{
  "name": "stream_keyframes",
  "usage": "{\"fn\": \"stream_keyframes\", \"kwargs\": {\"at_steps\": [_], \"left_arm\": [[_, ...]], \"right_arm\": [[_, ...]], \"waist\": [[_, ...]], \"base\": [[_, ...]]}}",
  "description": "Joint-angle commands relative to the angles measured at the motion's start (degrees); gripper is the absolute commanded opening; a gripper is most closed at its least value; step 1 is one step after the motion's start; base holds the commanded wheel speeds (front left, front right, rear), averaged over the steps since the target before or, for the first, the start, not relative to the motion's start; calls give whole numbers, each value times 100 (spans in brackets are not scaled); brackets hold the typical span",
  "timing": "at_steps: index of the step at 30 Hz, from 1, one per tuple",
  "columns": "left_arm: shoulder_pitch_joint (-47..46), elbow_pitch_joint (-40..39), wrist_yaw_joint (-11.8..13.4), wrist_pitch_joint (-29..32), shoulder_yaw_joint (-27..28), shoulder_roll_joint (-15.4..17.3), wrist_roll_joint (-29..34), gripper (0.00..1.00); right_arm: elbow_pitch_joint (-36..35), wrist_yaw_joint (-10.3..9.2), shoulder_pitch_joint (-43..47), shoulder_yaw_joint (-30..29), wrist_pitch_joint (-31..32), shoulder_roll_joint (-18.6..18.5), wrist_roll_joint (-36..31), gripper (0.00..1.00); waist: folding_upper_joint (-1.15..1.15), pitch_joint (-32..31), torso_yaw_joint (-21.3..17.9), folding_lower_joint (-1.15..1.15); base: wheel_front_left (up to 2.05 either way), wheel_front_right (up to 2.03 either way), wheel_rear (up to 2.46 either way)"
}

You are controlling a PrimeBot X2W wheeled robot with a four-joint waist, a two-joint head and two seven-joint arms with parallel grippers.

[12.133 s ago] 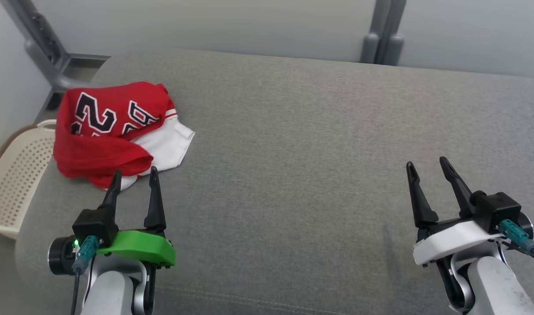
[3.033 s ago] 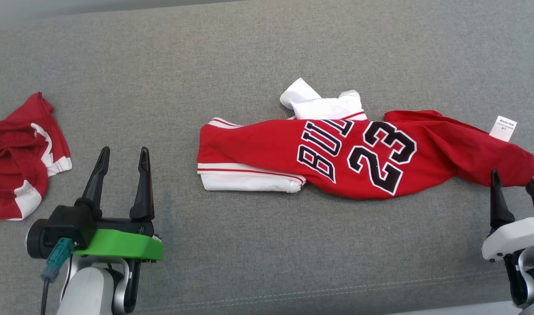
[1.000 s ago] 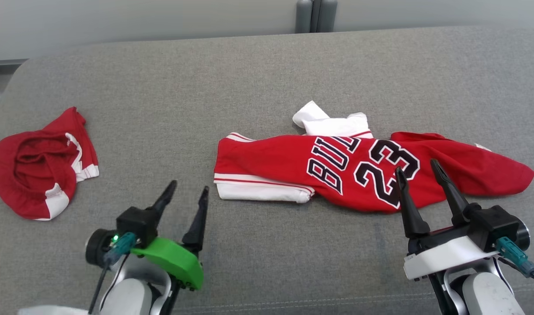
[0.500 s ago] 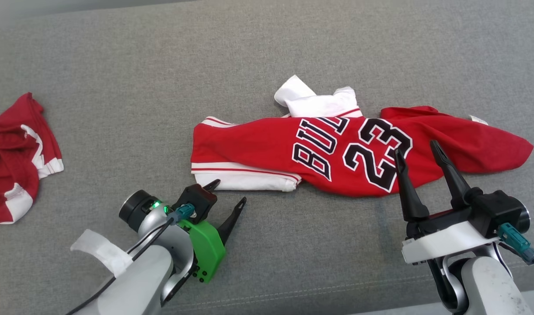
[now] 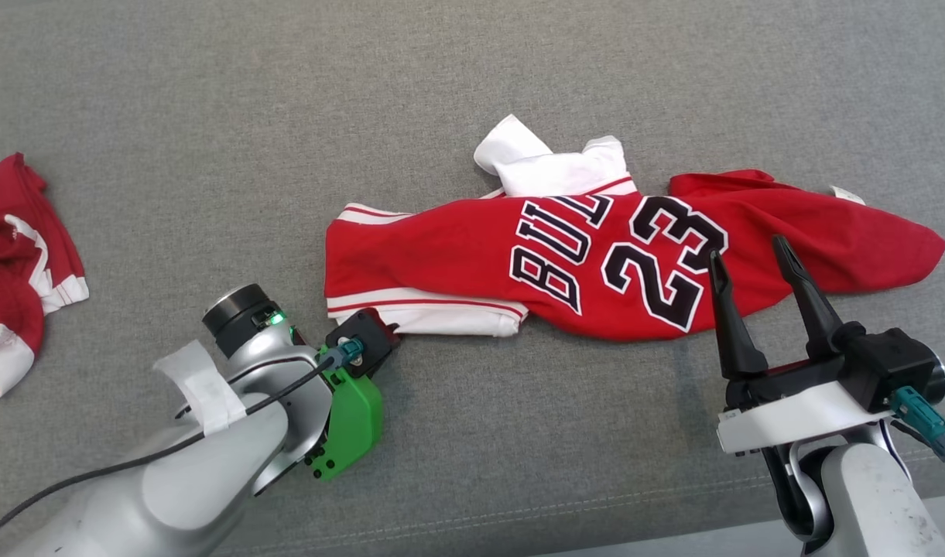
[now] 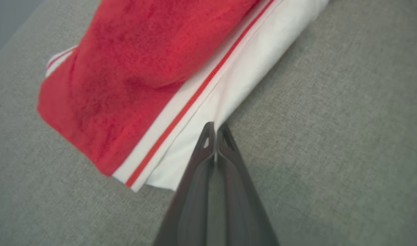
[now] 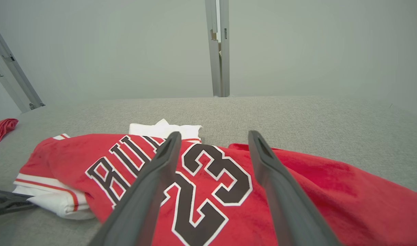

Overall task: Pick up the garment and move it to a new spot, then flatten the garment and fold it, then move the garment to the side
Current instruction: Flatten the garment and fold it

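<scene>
The garment (image 5: 596,255) is a red jersey with white trim and black "23" lettering, lying stretched sideways across the grey cushion. My left gripper (image 6: 215,127) is shut, its tips pinched at the edge of the white hem (image 6: 208,106) on the garment's near left corner. In the head view the left gripper (image 5: 381,331) points down at that corner, with its own body hiding its fingers. My right gripper (image 5: 744,249) stands open above the garment's near edge by the "23", holding nothing. The right wrist view shows the right gripper (image 7: 214,135) with its fingers spread over the lettering (image 7: 208,177).
A second red and white piece of clothing (image 5: 11,278) lies crumpled at the far left of the cushion (image 5: 209,116). The cushion's front seam (image 5: 518,510) runs along the bottom. A pale wall and a grey post (image 7: 218,51) stand behind the cushion.
My left arm reached forward and right to the garment's near left corner, and its fingers went from open to shut there. The head camera tilted down. The right gripper stayed open, hardly moved.
</scene>
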Motion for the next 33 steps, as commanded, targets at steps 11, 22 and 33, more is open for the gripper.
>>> {"fn": "stream_keyframes", "kwargs": {"at_steps": [11,22,33], "left_arm": [[-426,-3691,12,2329,-855,1491,182,0],[-1723,-5121,11,3619,-870,2400,-807,0],[-1815,-2984,11,2465,-870,2077,-1378,0]], "right_arm": [[80,-8,-72,-67,-58,11,33,100],[155,-8,-317,-30,-83,6,146,100],[284,-8,-453,-14,-94,42,259,100]], "waist": [[0,2,62,0],[0,242,27,0],[0,410,-162,0]], "base": [[0,0,0],[0,0,0],[0,0,0]]}}
